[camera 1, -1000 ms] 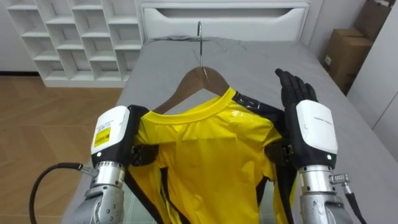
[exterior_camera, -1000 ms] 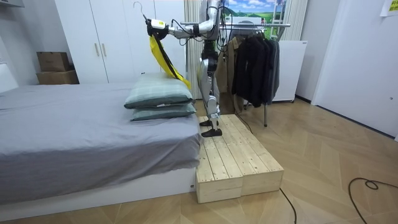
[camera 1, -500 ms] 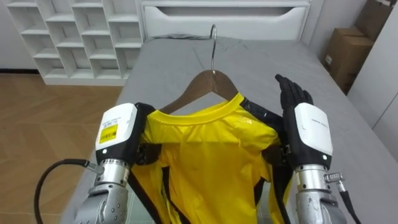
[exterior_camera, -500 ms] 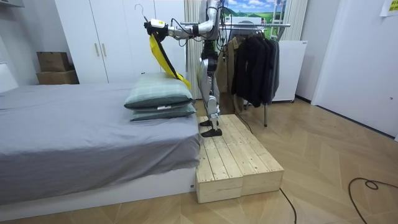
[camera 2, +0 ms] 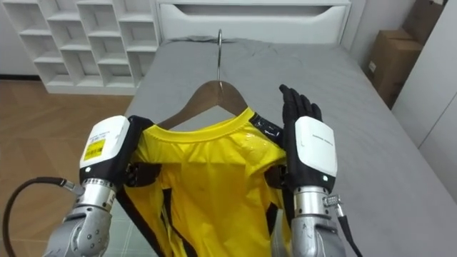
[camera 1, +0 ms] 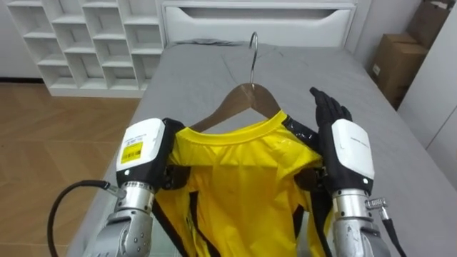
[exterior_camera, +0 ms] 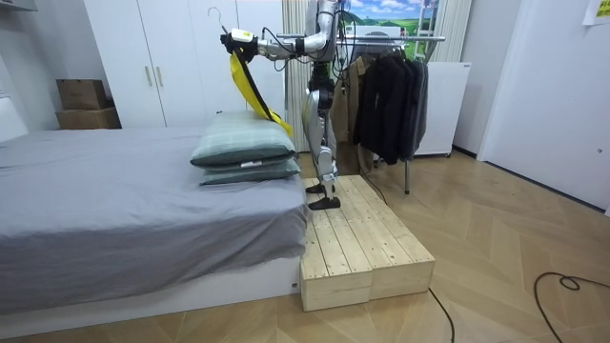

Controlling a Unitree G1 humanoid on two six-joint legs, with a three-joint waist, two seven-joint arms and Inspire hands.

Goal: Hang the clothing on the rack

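- Noted since a second ago: glossy yellow T-shirt with black trim (camera 1: 243, 178) and its brown wooden hanger (camera 1: 246, 96) carried toward the robot's right, against an unmoved grey bed (camera 1: 193, 78). Left robot hand (camera 1: 146, 146) and right robot hand (camera 1: 346, 143) drawn closer together.
- Judged a carry in progress, with hanging not yet done. Metal clothes rail (exterior_camera: 419, 39) hung with dark garments (exterior_camera: 386, 95) stands behind the robot in the room view, so a turn looks necessary.
- Left robot hand set at the shirt's left shoulder; grip cannot be told, being hidden behind cloth.
- Right robot hand flat and straight-fingered against the right shoulder, supporting rather than clasping.
- Shirt held in the air between both hands, above the bed's near end and over two stacked grey-green pillows (exterior_camera: 243, 143).
- Materials: thin, slick, creased fabric, likely to slide; hard curved wooden shoulders; thin steel wire hook (camera 1: 253, 50), upright and free.
- Stance: upright on a pale plank platform (exterior_camera: 362, 238) at the bed's end.
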